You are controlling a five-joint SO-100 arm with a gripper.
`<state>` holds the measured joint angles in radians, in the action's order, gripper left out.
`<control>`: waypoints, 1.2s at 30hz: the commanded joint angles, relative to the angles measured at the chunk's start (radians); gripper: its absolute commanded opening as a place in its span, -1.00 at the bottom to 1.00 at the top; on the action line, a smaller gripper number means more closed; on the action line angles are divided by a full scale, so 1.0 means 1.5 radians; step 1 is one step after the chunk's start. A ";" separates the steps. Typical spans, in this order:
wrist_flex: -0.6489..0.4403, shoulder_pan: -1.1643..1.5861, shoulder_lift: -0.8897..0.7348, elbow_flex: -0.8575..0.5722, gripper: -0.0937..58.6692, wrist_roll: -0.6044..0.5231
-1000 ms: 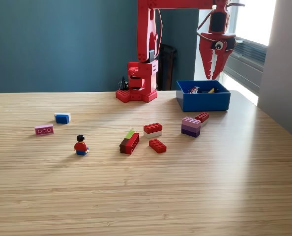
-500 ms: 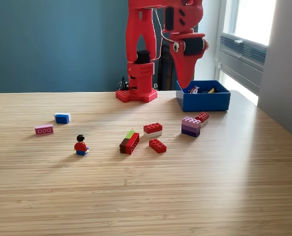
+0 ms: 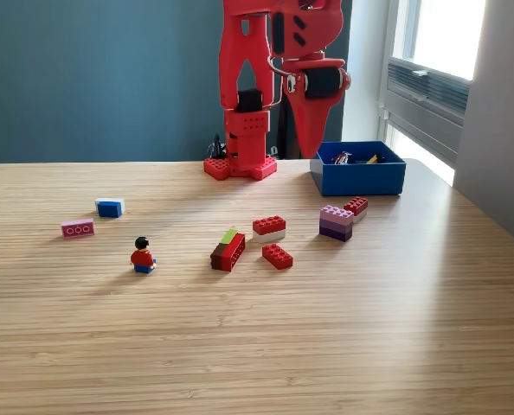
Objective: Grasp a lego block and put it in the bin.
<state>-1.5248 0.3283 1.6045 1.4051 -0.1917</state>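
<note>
Exterior view: the blue bin sits at the desk's far right with a few pieces already inside, while several lego blocks, including a red block, lie loose. The end effector hangs above the desk beside the bin, seemingly carrying nothing; I cannot tell whether it is released or clenched.

Bench: light wood-look top, fine straight grain running edge to edge, satin finish, soft glare toward the far right corner. Arm and claw: matt red plastic throughout, black parts at the joints. Bin at the far right edge: bright blue plastic, smooth, slight sheen on the walls. Red brick mid-bench: glossy moulded plastic, studded top. Purple block: same smooth plastic, two-tone. Minifigure nearer the left edge: glossy plastic. Wall behind: flat matt teal paint.
</note>
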 commanded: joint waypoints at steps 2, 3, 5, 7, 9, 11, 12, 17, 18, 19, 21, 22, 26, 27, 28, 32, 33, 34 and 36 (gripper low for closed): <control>0.026 -0.035 0.009 -0.008 -0.99 0.006; 0.028 -0.043 0.009 -0.008 -0.99 0.007; 0.030 -0.061 0.009 -0.008 -0.99 -0.002; 0.031 -0.088 0.009 -0.007 -0.99 -0.031; 0.031 -0.126 0.009 -0.006 -0.99 -0.059; 0.040 -0.170 0.009 0.001 -0.99 -0.078; 0.047 -0.194 0.009 0.005 -0.99 -0.081; 0.099 -0.310 0.009 0.033 -0.99 -0.057; 0.107 -0.329 0.008 0.039 -0.99 -0.048; 0.119 -0.350 0.008 0.049 -0.99 -0.038; 0.132 -0.383 0.008 0.067 -0.99 -0.011; 0.136 -0.400 0.008 0.076 -0.99 0.003; 0.137 -0.448 0.013 0.112 -0.99 0.088; 0.137 -0.458 0.015 0.124 -0.99 0.115; 0.138 -0.466 0.015 0.136 -0.99 0.138; 0.140 -0.484 0.017 0.171 -0.99 0.211; 0.140 -0.487 0.017 0.178 -0.99 0.224; 0.139 -0.490 0.018 0.183 -0.99 0.234; 0.139 -0.498 0.018 0.190 -0.99 0.253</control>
<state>-1.3254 -0.3988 1.6045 1.6981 0.1488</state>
